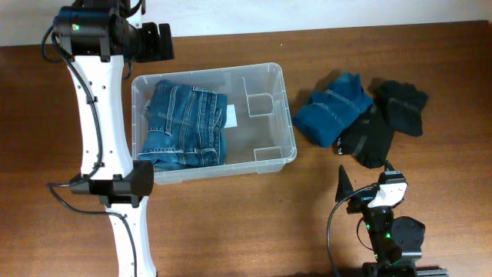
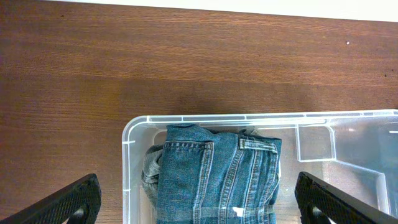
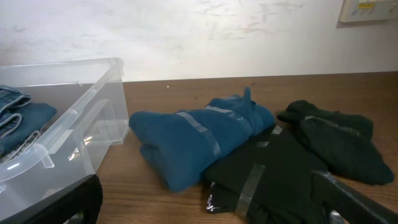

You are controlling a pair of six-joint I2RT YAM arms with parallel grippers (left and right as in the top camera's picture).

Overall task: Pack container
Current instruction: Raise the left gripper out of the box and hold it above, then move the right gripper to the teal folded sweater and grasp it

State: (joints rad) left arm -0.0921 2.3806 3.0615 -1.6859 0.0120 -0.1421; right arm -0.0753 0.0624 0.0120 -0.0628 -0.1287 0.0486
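Container [image 1: 207, 71] sits in the middle of the tabletop [image 1: 430, 223], seen from above. Folded jeans [image 1: 184, 127] fill its left half. Its right half is bare. To its right, out on the wood, lie a blue bundle [image 1: 330, 111] of clothes and two black bundles [image 1: 369, 135], all touching each other.

From the left wrist, the left pincer [image 2: 199, 202] is wide open and holds nothing. It hangs high over the jeans end of the box.

From the right wrist, the right pincer [image 3: 199, 208] is wide open too, and holds nothing. It sits low, facing the blue bundle, with the box's corner off to the left.

I think the next job is to put the blue bundle in the box. The right arm is closest, so it should do it. It should come down over the fat middle of the bundle and bite deep, so the folds do not fall open. It should not pinch the black cloth beside it. Then it should lift high over the thick rim and let go in the bare half, next to the jeans.
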